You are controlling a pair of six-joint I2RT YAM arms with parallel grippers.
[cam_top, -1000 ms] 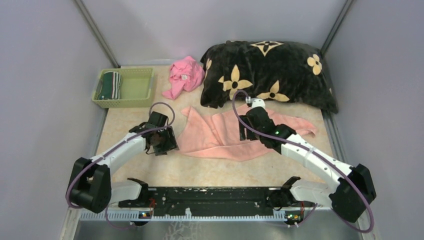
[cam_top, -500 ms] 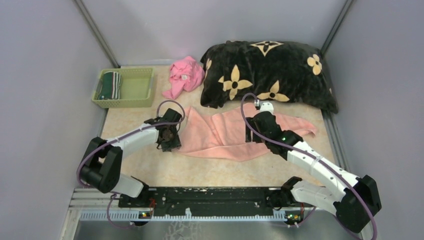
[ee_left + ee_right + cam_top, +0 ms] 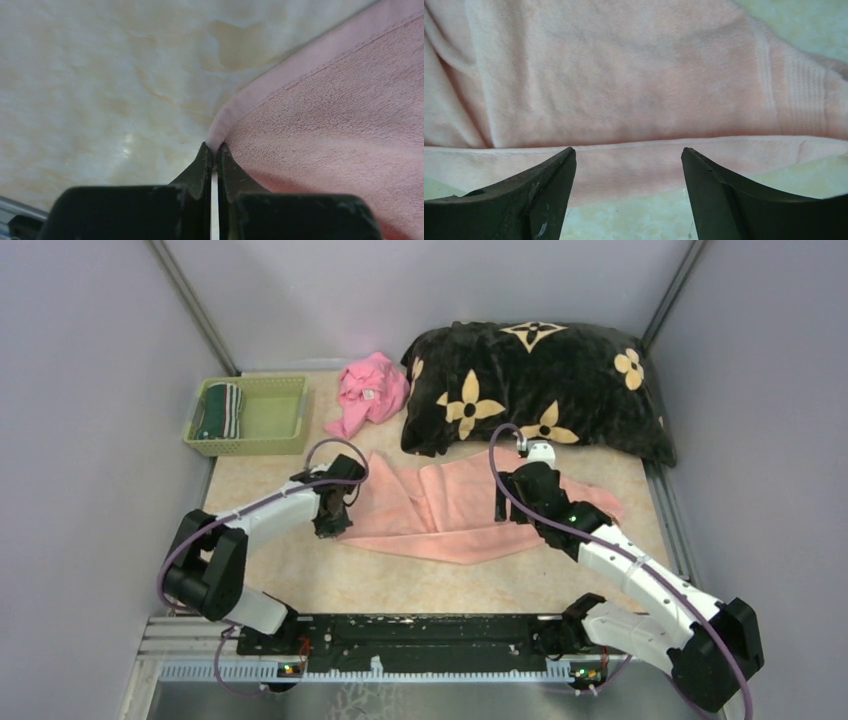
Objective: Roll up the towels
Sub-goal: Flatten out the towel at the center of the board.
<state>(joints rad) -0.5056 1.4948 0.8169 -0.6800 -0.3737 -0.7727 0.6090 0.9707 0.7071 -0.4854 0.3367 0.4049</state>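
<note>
Pinching salmon towel [image 3: 450,510] hem with my left gripper [image 3: 213,150], jaws clenched on it. Right gripper [image 3: 628,152] jaws released over its near edge. Towel spread mid-bench [image 3: 300,580]; green striped towel [image 3: 220,410] in basket [image 3: 245,448].

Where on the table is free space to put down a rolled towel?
Bare table lies between the salmon towel and the base rail, and a smaller patch between the basket and the left arm. The far edge is crowded: basket, pink cloth, pillow.
</note>
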